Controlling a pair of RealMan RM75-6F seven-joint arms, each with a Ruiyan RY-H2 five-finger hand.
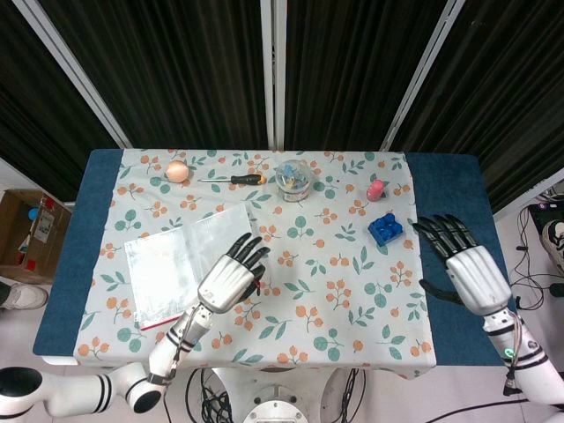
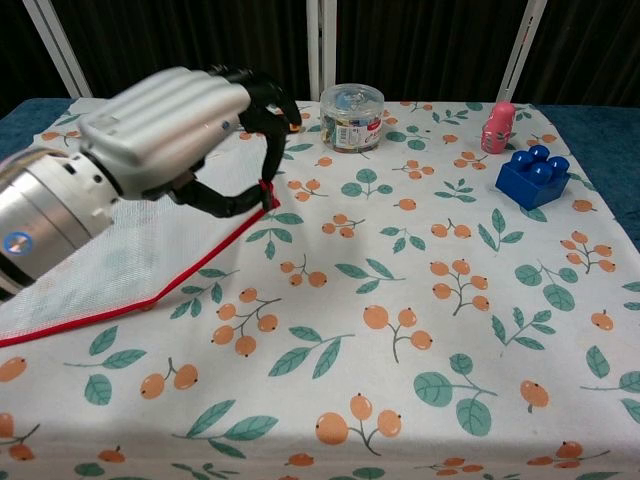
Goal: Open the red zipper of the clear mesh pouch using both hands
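Observation:
The clear mesh pouch [image 1: 172, 263] lies on the left half of the flowered cloth, its red zipper [image 2: 200, 263] running along the near edge. My left hand [image 2: 175, 130] is raised above it, thumb and a curled finger pinching the zipper's right end [image 2: 267, 190]. That corner of the pouch [image 2: 120, 250] is lifted off the table. From above, the left hand [image 1: 231, 280] covers the pouch's right edge. My right hand [image 1: 464, 264] hovers over the blue table's right side with fingers spread, holding nothing. The chest view does not show it.
Along the back stand an egg [image 1: 177, 170], a screwdriver [image 1: 236, 179], a clear jar [image 2: 351, 117] and a pink figure [image 2: 497, 127]. A blue brick [image 2: 531, 175] sits at the right. A cardboard box [image 1: 31, 233] is on the floor to the left.

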